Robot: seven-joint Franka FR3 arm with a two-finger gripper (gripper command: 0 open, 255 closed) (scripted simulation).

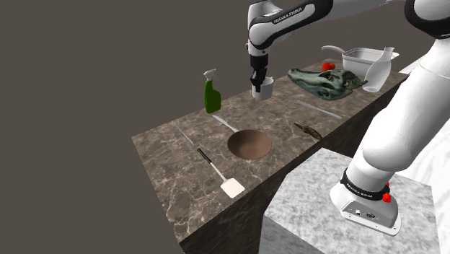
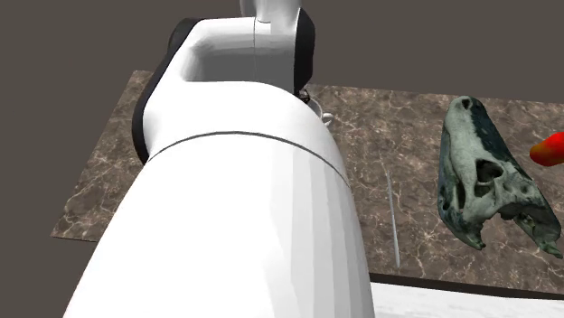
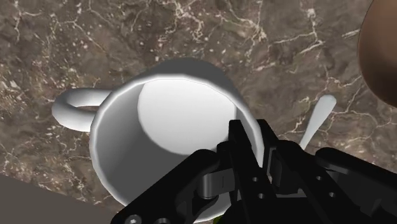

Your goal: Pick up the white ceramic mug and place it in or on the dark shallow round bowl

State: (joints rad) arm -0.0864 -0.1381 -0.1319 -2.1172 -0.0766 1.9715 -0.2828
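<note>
White and glossy, the mug (image 1: 262, 89) hangs under the black fingers (image 3: 242, 141) of the arm (image 1: 288, 18), near the far edge of the bench (image 1: 180, 155). In the wrist view the fingers are closed narrow on the mug's wall at the rim, one inside the cup and one outside, with the handle (image 3: 71, 109) on the opposite side. The grasp looks done, though I cannot tell whether the base is clear of the bench. By my judgement, what is left is to carry the mug to the bowl (image 1: 249, 143) and set it down inside. The bowl is a brown, shallow round dish sitting empty near the bench's middle. The two are near but apart, and the bowl's brown rim (image 3: 380, 57) shows just past the mug from the wrist. The bench is dark brown marble with pale veins. It also carries a green spray bottle (image 1: 211, 94), a white spatula (image 1: 221, 177), a grey-green skull (image 1: 324, 81), a white pot (image 1: 364, 61) and a thin rod (image 1: 321, 110). The stand (image 1: 339, 224) has a paler grey stone top. Behind everything is a plain grey-brown backdrop.
</note>
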